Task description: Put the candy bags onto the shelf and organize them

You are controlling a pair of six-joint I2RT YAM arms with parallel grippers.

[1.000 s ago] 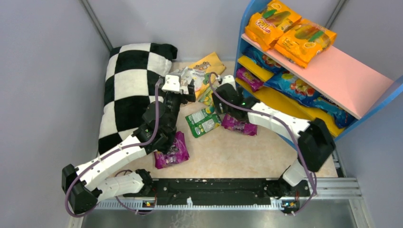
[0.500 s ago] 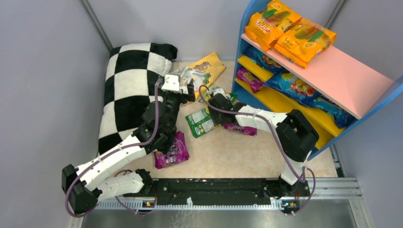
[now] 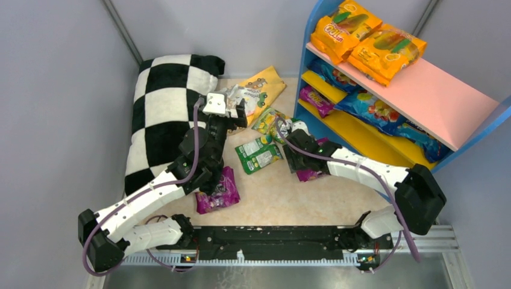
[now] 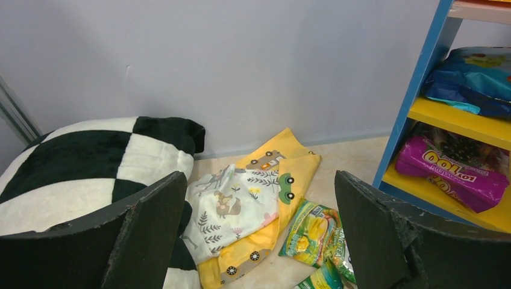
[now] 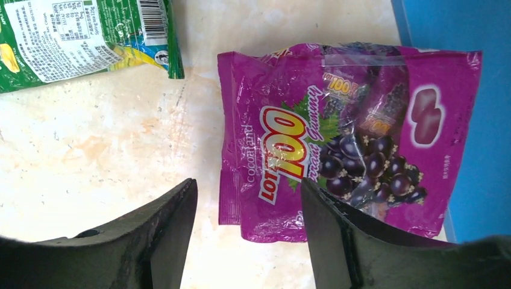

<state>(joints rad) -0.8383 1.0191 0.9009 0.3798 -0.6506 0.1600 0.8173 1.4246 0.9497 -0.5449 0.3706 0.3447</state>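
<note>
Looking down from above and finding the shelf (image 3: 434,96) at the right, bearing two orange bags (image 3: 346,27) on its pink top board, blue bags (image 3: 370,108) on the yellow boards and a shelved purple bag (image 3: 316,99) at the left end of a yellow board. Seeing a checkered pillow (image 3: 163,114) at the far left of the desk (image 3: 289,205), with a printed cloth (image 3: 256,90) just beside it. Counting four bags lying loose on the desk: a yellow-green bag (image 3: 268,120) near the cloth, a green bag (image 3: 258,155) in the middle, a near purple bag (image 3: 218,192) beside the left arm, and a grape bag (image 3: 310,174) close to the shelf's foot. Spotting the left pincer (image 3: 232,114) by the pillow's edge next to the cloth, and the right pincer (image 3: 295,162) over the grape bag, hiding most of it. Peering through the left wrist camera and seeing the left pincer (image 4: 259,241) spread wide, gripping nothing, facing the cloth and the yellow-green bag, with the shelved purple bag lying one board under a blue bag. Peering through the right wrist camera and seeing the right pincer (image 5: 244,241) standing apart, clamping nothing, its fingers (image 5: 169,235) straddling the near left corner of the grape bag, which is lying flat with its right edge against the shelf's blue frame and the green bag just beyond its far left corner.
</note>
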